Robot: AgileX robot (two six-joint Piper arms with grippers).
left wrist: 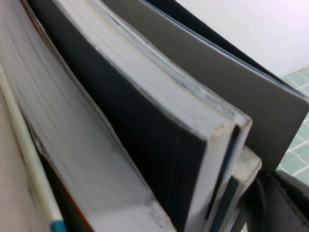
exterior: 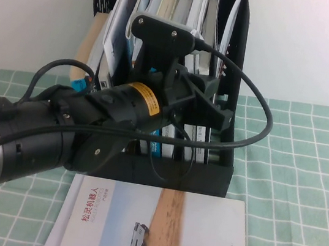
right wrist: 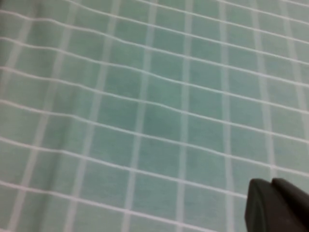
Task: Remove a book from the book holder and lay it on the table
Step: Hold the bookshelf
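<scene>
I log the high view first: left gripper [exterior: 208, 98] reaches into the book holder [exterior: 169, 173], a tall black plastic rack with upright dividers and a low front wall, standing on the table [exterior: 304, 181], a flat surface under pale green cloth with a white grid. I cannot tell from this view whether its fingers are apart or clenched, nor which volume they address; the white-covered book of the task I cannot pick out among the packed spines. A pale softcover with a tan stripe and a small white car [exterior: 154, 230] lies flat just before the rack. Risk, as I judge it: tightly packed books may drag neighbours out or tip the rack forward; the trailing black cable [exterior: 260, 106] may snag a divider. Left wrist view: matte page blocks, a dark-covered volume [left wrist: 159, 145] with a scuffed corner, a thin grey sheet [left wrist: 231, 92] leaning behind; thin covers could buckle if pinched near an edge. Right wrist view: only cloth, slightly rippled, and a dark finger tip [right wrist: 275, 205]; right gripper moves quickly over the table, its grip state unreadable.
</scene>
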